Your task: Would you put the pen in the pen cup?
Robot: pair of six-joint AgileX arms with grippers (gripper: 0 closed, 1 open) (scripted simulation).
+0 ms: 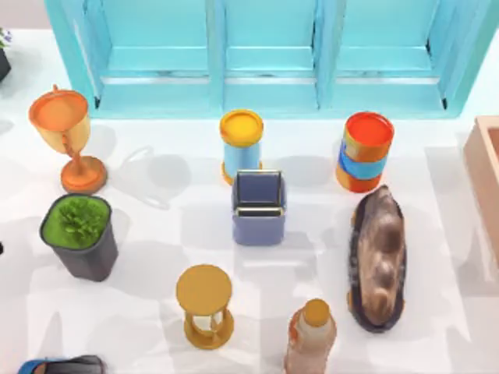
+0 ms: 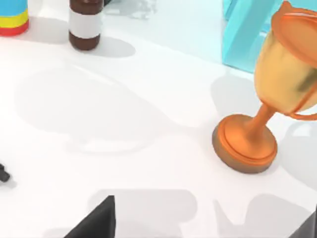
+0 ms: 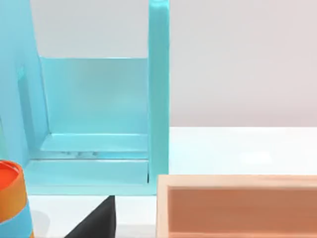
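Left gripper [image 2: 208, 225]: two dark fingertips wide apart, holding nothing, hovering over white table [image 2: 124, 124] near orange trophy [image 2: 270, 94]. Right gripper: one fingertip visible near peach tray [image 3: 237, 206]; opening cannot tell. Pen cup [image 1: 258, 207] upright at table centre, just in front of yellow-topped cylinder [image 1: 241, 144]. No pen identifiable; pickup and insertion seemingly remain.

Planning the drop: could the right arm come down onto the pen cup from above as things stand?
Probably yes. The pen cup stands upright, its dark mouth open and uncovered. The yellow-topped cylinder sits close behind it; the furry brown object lies apart at its right.
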